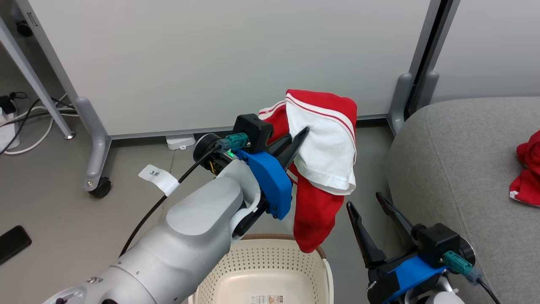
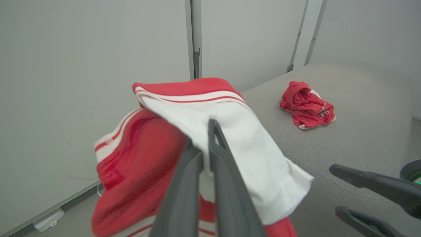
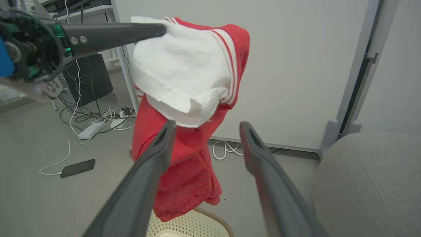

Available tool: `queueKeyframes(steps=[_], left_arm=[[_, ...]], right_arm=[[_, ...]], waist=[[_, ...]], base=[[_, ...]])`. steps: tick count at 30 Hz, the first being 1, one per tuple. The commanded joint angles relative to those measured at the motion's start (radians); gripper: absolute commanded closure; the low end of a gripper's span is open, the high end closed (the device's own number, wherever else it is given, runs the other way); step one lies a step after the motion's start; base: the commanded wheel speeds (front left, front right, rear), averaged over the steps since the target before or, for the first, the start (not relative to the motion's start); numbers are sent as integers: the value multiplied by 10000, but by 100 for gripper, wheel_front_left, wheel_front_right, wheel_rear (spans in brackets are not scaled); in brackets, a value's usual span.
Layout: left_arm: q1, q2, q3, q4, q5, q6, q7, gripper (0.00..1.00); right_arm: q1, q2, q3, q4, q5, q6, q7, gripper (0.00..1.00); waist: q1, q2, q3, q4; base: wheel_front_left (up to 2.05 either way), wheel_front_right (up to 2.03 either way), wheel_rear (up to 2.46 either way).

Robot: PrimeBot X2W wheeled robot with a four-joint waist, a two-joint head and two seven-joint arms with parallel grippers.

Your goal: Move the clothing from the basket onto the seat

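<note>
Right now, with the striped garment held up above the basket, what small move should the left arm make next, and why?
Probably hold the left gripper nearly still until the right one grasps the garment, then open to hand it over. The left gripper is shut on the striped garment, whose tail hangs low over the basket, and the seat lies on the right arm's side, the other garment already on it.

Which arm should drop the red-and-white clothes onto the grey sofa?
Right. The left gripper is shut on the red-and-white fabric garment above the cream perforated basket; the right gripper hangs open, empty, to take it over.
</note>
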Motion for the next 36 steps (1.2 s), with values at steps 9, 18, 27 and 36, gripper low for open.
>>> queueKeyframes(steps=[9,18,27,36], left_arm=[[-110,-119,-200,127,24,-23,-74,100],[-162,-203,-348,277,14,-24,-122,100],[-346,-312,-420,331,-20,-24,-180,100],[-430,-389,-535,238,-54,-24,-143,100]], right_arm=[[185,-8,290,116,314,5,164,0],[-781,-8,1239,1433,532,5,788,0],[-2287,-11,2183,3252,1216,5,1010,0],[-3607,-10,2529,4955,1460,5,734,0]], waist=[[1,-1,-82,-25],[1,-1,-22,-40],[1,-1,135,-6],[1,-1,175,149]], base=[[0,0,0],[0,0,0],[0,0,0],[0,0,0]])
